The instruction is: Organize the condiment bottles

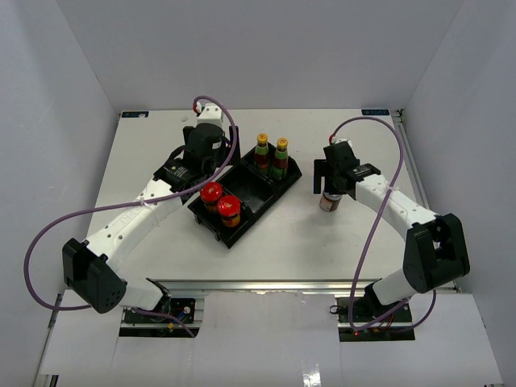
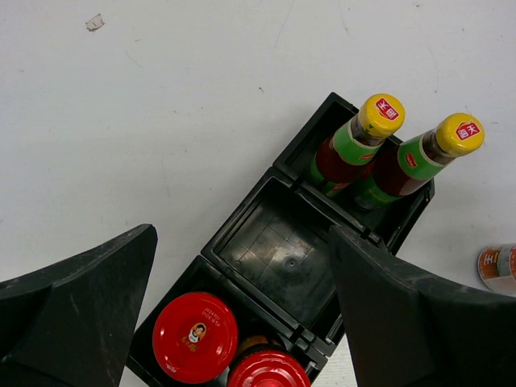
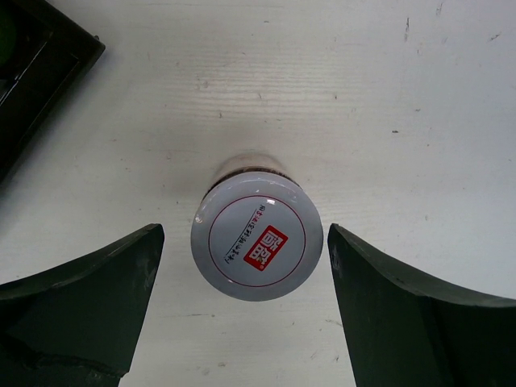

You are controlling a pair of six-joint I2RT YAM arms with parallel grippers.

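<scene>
My right claw (image 3: 243, 235) is spread wide with the white-lidded jar (image 3: 258, 246) standing upright between the fingers. There's a sliver of table (image 3: 403, 121) showing on each side, so nothing is pinched yet. The jar sits a bit closer to the right finger than the left. If I were closing here I'd nudge over to centre it first, otherwise one pad hits early and shoves it sideways.

The lid is smooth, glossy and round with a printed red label, and it's wider than the body under it. I reckon it's better to drop lower and grab the body under the lid, not that slick rim.

The jar is out on the bare white tabletop, off to the right of the black plastic tray (image 2: 278, 173), with only the tray's corner in my wrist view.

My left claw (image 2: 242, 234) is also spread and holding nothing, hanging over the tray. The middle compartment (image 2: 274, 258) right below it is bare and shiny black, looks like the obvious home for the jar. The two red-lidded jars (image 2: 195, 337) sit in the near end. The two yellow-capped bottles (image 2: 381, 115), slim with green necks, stand in the far end.
</scene>
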